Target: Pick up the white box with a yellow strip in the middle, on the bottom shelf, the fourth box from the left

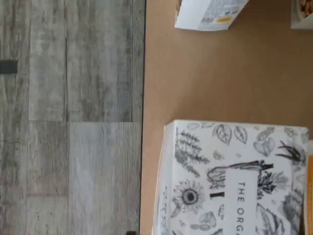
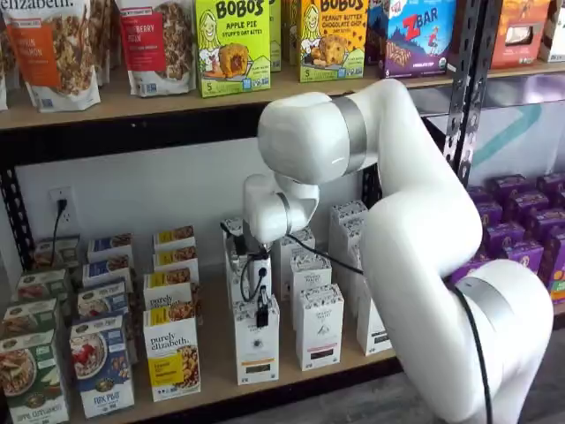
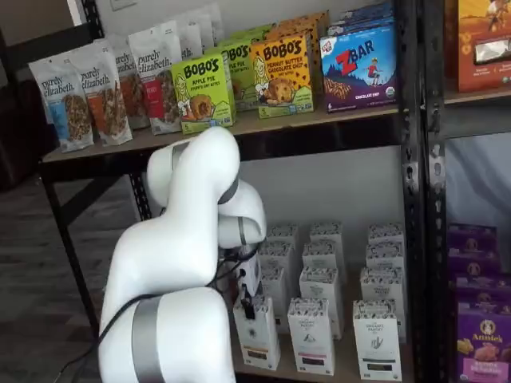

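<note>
The white box [image 2: 257,352] stands at the front of the bottom shelf [image 2: 216,364], with a speckled top band and a thin yellowish strip low on its front. It shows in both shelf views [image 3: 259,339]. The gripper [image 2: 262,311] hangs just above the box's top, its white body upright with black fingers pointing down; it also shows in a shelf view [image 3: 250,306]. No gap between the fingers can be made out. The wrist view shows the box's patterned top [image 1: 234,176] close below, standing on the brown shelf board [image 1: 195,73].
Like white cartons [image 2: 318,329] stand right of and behind the box. Purely elizabeth boxes [image 2: 172,353] stand close on its left. Purple boxes [image 2: 521,234] fill the right bay past a black upright [image 2: 463,88]. The upper shelf [image 2: 231,44] overhangs. The arm's elbow [image 2: 424,221] hides some cartons.
</note>
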You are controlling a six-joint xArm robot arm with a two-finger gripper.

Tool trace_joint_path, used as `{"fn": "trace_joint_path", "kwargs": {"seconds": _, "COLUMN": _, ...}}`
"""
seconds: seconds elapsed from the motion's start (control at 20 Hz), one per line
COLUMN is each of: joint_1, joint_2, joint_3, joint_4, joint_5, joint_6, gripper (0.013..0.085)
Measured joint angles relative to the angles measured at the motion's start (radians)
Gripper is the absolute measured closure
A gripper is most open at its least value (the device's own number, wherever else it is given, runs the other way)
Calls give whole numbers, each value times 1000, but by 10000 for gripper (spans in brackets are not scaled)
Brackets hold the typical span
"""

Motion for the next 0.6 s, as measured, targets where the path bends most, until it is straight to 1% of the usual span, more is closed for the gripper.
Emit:
{"fn": "trace_joint_path", "kwargs": {"seconds": 0.25, "joint_1": 7, "joint_2": 33, "joint_3": -28, "joint_4": -21, "joint_5": 4, "joint_6": 24, "gripper": 130}}
{"fn": "trace_joint_path", "kwargs": {"seconds": 0.6, "joint_1": 7, "joint_2": 61, "joint_3": -54, "joint_4": -29, "joint_5": 4, "joint_6": 31, "gripper": 130}}
